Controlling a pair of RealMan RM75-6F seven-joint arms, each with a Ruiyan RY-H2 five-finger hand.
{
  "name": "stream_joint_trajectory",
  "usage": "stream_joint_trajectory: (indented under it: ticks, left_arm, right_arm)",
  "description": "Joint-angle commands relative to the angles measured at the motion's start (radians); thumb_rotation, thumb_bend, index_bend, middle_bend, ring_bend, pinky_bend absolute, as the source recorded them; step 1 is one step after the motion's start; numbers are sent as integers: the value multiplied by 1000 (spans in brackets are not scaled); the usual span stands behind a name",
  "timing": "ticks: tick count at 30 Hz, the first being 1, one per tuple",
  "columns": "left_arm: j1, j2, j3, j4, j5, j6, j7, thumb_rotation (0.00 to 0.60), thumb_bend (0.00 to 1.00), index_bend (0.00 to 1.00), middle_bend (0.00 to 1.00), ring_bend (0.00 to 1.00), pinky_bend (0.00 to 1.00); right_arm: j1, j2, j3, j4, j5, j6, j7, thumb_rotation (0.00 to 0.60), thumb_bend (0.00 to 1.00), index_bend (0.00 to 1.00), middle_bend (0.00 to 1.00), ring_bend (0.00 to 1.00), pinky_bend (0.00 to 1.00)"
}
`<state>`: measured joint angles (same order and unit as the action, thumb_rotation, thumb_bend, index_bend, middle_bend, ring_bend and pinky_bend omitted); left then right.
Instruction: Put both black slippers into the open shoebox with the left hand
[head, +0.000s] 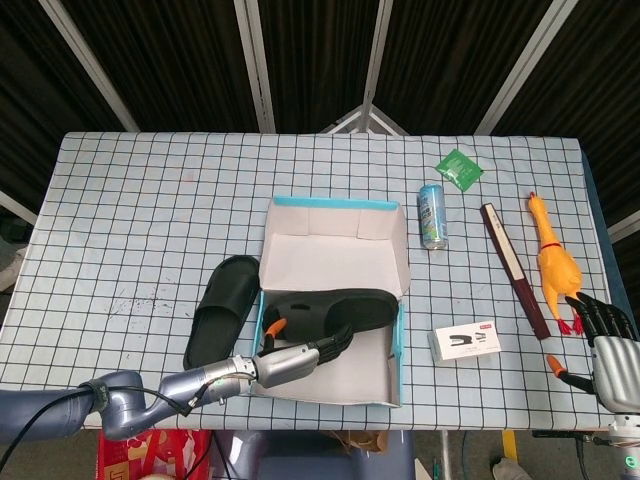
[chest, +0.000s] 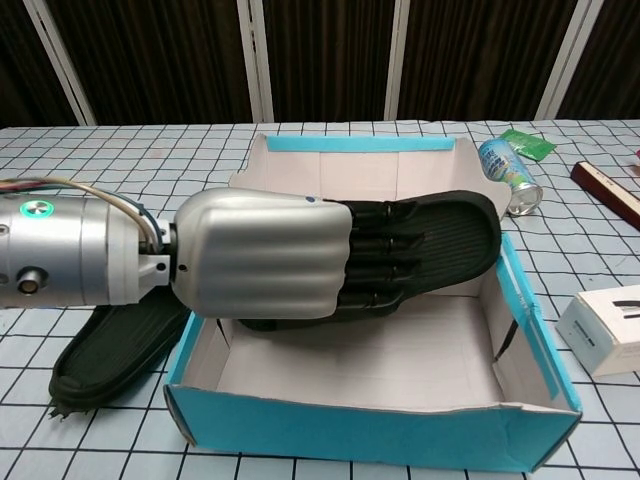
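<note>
My left hand (chest: 265, 255) (head: 290, 358) has let go of one black slipper (chest: 450, 240) (head: 345, 308), which lies inside the open shoebox (chest: 380, 430) (head: 335, 235). The second black slipper (head: 220, 305) (chest: 115, 345) lies on the table just left of the box. My right hand (head: 612, 348) is held above the table's right front corner with its fingers spread and nothing in it.
Right of the box lie a blue can (head: 432, 215), a green packet (head: 459, 167), a dark long box (head: 514, 268), a yellow rubber chicken (head: 553, 260) and a white stapler box (head: 467, 340).
</note>
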<state>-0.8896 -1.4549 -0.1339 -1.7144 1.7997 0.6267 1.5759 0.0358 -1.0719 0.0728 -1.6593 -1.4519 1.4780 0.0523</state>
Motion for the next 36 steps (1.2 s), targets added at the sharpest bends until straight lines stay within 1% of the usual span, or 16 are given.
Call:
stream_joint_trajectory:
  ticks: [1, 5, 8, 11, 13, 15, 17, 19, 24, 27, 30, 33, 36]
  left_arm:
    - [-4, 8, -2, -13, 3, -2, 5, 599, 344, 28, 6, 0, 68]
    - [-3, 38, -16, -53, 10, 24, -6, 600, 344, 31, 26, 0, 68]
    - [-4, 66, -34, -85, 7, 49, -42, 600, 345, 37, 71, 0, 68]
    - [8, 116, -43, -130, 3, 84, -95, 600, 344, 59, 111, 0, 68]
    - [30, 167, -41, -169, 15, 132, -135, 600, 344, 69, 123, 0, 68]
    - [72, 219, -25, -216, 14, 201, -207, 600, 345, 72, 138, 0, 68]
    - [110, 260, -19, -242, -1, 262, -279, 600, 345, 78, 151, 0, 68]
    - [158, 298, 0, -271, -18, 327, -355, 595, 344, 84, 161, 0, 68]
    - [280, 362, 41, -308, -61, 488, -511, 530, 333, 83, 174, 0, 68]
    - [352, 378, 55, -297, -102, 591, -644, 501, 321, 68, 162, 0, 68]
    - [411, 380, 76, -248, -155, 652, -797, 492, 314, 58, 148, 0, 68]
    - [437, 363, 91, -189, -236, 640, -948, 486, 311, 57, 152, 0, 68]
    - [437, 330, 85, -111, -269, 628, -1013, 485, 310, 55, 152, 0, 68]
  right_arm:
    - [-1, 1, 0, 0, 1, 1, 1, 600, 258, 152, 120, 117, 99]
    - [0, 1, 2, 2, 4, 0, 4, 600, 258, 152, 120, 117, 99]
    - [0, 1, 2, 3, 4, -1, 6, 600, 258, 152, 120, 117, 99]
    - [-1, 1, 2, 4, 5, -1, 5, 600, 258, 153, 119, 117, 99]
    - [-1, 1, 2, 3, 4, 0, 5, 600, 258, 152, 120, 117, 99]
    - [-2, 2, 2, 1, 4, 2, 6, 600, 258, 152, 120, 117, 99]
    - [-3, 0, 3, 0, 3, 4, 4, 600, 259, 152, 120, 117, 99]
    - [-1, -1, 1, -1, 2, 2, -2, 600, 258, 152, 120, 117, 99]
    - [1, -2, -1, -7, 1, -5, -16, 600, 258, 152, 119, 117, 99]
    - [-1, -1, -2, -10, -2, 1, -15, 600, 258, 152, 119, 117, 99]
    - [-3, 0, -2, -12, -4, 6, -13, 600, 258, 153, 120, 117, 99]
    - [-3, 1, -3, -12, -3, 2, -13, 600, 258, 152, 120, 117, 99]
    - [-2, 0, -3, -12, -2, 0, -15, 600, 259, 152, 120, 117, 99]
